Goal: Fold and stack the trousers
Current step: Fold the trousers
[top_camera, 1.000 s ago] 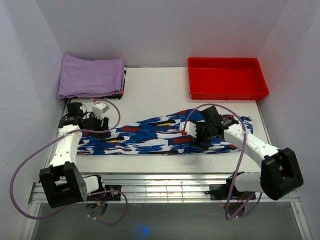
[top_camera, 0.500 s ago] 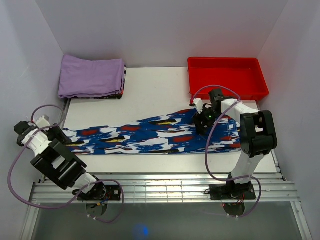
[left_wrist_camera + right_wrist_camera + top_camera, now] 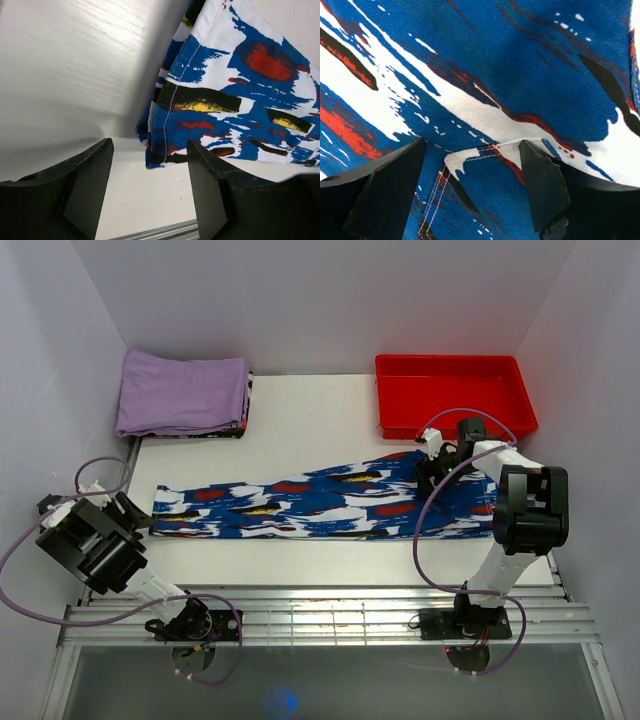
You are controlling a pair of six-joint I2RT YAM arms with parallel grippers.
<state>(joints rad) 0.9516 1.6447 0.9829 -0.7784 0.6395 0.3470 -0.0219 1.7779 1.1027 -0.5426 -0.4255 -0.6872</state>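
Fingers (image 3: 85, 190) of the left gripper (image 3: 150, 145) stand apart with nothing clamped between them. In the left wrist view, the stitched end of the long soft trousers (image 3: 235, 85), printed in royal-blue, white, red and black brush strokes with yellow flecks, lies just past the tips toward 1 o'clock, its corner slightly lifted over its own shadow. The right gripper (image 3: 472, 145) is likewise spread, its dark fingers (image 3: 385, 190) hanging low over the printed cloth. A stitched white-edged seam runs across the gap, and no fabric is pinched; whether the tips touch the cloth cannot be told. Seen from above, the trousers (image 3: 330, 505) lie flat as one long band across the middle of the flat white tabletop (image 3: 310, 420). They run from 9 o'clock to 3 o'clock, narrow at the 9 o'clock end and wider at the other, which tilts a little toward 2 o'clock. The left gripper (image 3: 128, 508) sits just off the narrow end, and the right gripper (image 3: 432, 472) is over the wide end. Close behind the wide end, at 1 o'clock, is the shallow rectangular red plastic tray (image 3: 455, 430). At 11 o'clock, well apart from the trousers, lies the plain lilac-purple folded cloth (image 3: 180, 395). Looping lilac cables (image 3: 20, 570) trail from both arms.
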